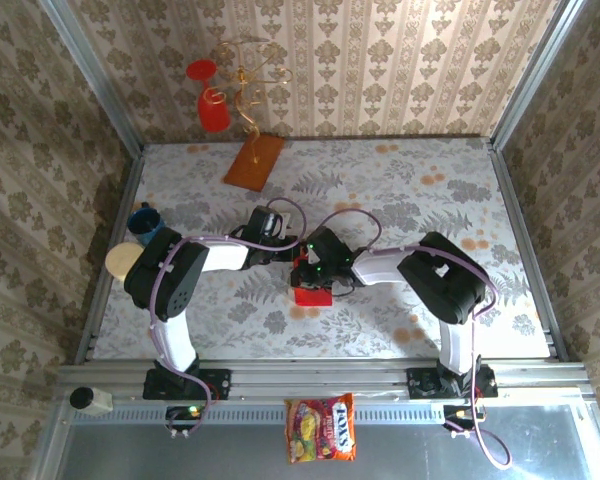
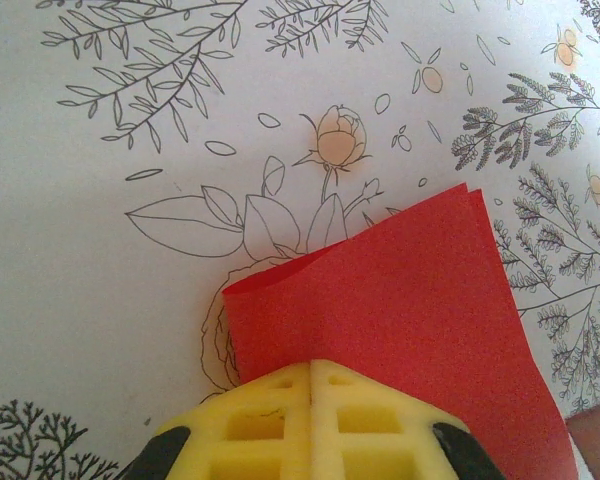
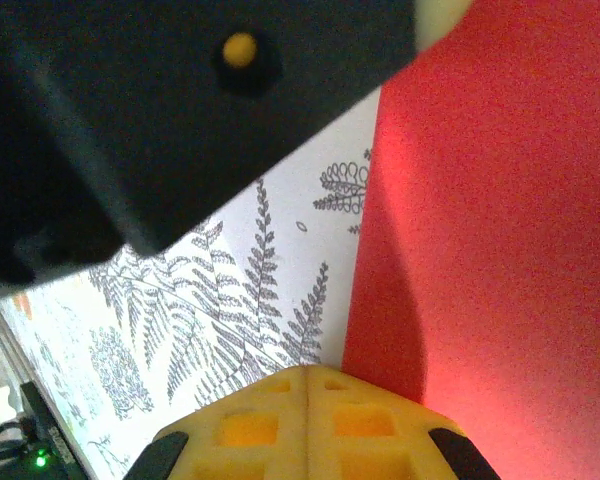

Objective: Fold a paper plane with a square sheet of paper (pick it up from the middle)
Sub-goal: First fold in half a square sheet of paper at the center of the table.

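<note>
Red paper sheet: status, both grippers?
Left gripper shut, tips at red paper sheet. Right gripper shut at its edge. Sheet folded over, on table. Nothing blocking.

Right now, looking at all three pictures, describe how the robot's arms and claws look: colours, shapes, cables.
The left arm and right arm share the same look: bulky black joint housings joined by white links. A lilac cable loops along each. The left claw and right claw have yellow fingers moulded with square recesses, black-edged at the sides.
</note>
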